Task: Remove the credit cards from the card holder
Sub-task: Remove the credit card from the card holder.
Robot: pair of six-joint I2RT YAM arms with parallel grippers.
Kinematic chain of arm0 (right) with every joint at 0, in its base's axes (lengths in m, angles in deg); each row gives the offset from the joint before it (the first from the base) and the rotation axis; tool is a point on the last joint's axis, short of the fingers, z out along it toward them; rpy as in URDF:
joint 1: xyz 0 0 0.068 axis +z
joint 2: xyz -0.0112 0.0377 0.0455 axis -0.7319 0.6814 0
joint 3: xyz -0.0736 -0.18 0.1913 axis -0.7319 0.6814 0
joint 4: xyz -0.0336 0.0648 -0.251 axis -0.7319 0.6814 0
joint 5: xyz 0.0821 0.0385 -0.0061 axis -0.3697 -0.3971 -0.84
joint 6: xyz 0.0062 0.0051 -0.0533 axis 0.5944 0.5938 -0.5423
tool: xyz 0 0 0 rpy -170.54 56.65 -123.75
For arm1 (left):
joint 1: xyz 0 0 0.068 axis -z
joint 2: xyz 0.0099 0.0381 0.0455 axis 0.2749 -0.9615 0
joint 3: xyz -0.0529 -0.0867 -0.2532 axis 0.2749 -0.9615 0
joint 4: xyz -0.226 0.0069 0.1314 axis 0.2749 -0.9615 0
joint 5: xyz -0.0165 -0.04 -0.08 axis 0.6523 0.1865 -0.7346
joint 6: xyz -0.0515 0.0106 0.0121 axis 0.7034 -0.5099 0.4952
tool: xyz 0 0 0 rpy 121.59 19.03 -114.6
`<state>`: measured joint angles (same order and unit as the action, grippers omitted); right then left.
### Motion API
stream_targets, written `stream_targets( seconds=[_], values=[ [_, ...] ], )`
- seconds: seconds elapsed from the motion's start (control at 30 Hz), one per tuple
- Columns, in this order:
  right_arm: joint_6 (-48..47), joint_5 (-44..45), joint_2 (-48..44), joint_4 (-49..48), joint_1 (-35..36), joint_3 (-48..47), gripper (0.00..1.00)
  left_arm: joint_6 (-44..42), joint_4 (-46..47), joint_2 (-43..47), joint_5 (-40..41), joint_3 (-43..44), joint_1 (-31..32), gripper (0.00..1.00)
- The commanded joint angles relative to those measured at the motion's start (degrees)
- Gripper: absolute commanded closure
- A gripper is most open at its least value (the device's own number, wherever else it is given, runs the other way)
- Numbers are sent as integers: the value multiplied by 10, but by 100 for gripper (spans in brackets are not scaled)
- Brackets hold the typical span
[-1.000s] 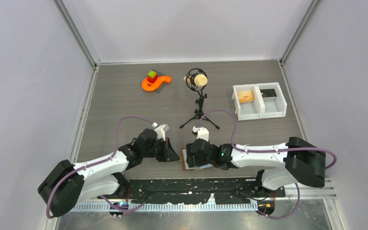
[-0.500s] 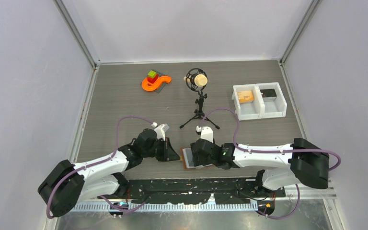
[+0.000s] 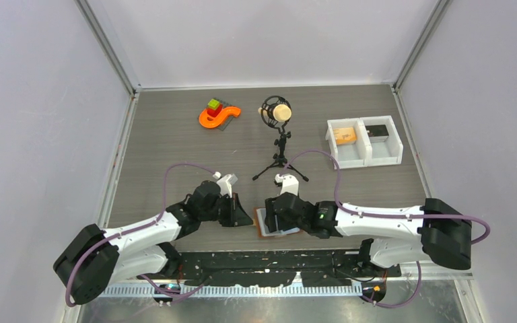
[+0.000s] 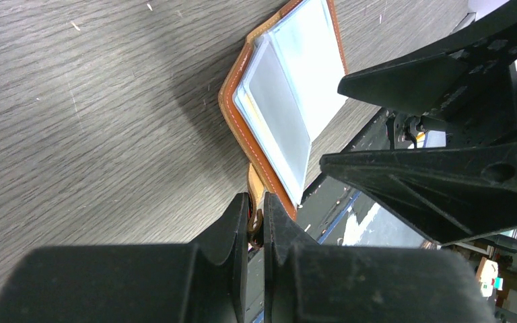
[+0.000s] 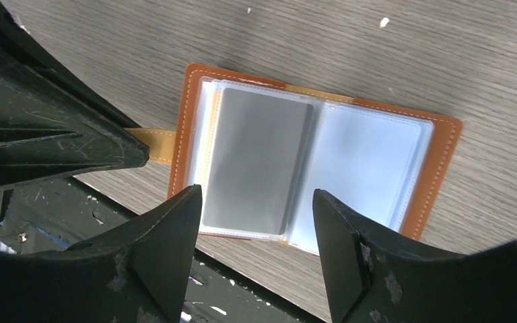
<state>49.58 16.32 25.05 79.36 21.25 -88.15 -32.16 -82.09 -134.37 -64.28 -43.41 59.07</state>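
The card holder (image 5: 370,168) lies open on the table near the front edge, brown leather outside with pale clear sleeves inside. A grey credit card (image 5: 256,161) sits in its left sleeve. My left gripper (image 4: 256,205) is shut on the holder's little brown tab (image 4: 256,192), at the holder's left edge (image 3: 261,222). My right gripper (image 5: 256,194) hangs open just above the holder, with one finger on either side of the grey card and nothing between them. In the top view the right gripper (image 3: 276,217) hides most of the holder.
A microphone on a small tripod (image 3: 279,145) stands just behind the two grippers. A white two-compartment bin (image 3: 365,142) is at the back right, an orange S-shaped toy with blocks (image 3: 218,113) at the back left. The black rail (image 3: 276,259) runs along the table's front edge.
The right arm's elbow and base link have swung to the right while its gripper stays over the card holder. The left arm has not moved.
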Motion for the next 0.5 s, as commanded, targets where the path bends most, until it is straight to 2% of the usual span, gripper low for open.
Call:
stream_targets(
  seconds=[0.0,0.47],
  values=[
    [-9,-28,18,-48,3,2,31,1,25,-2,-15,1,0,100],
    [0,-32,57,-52,3,3,32,0,22,0,-20,5,0,100]
  ],
)
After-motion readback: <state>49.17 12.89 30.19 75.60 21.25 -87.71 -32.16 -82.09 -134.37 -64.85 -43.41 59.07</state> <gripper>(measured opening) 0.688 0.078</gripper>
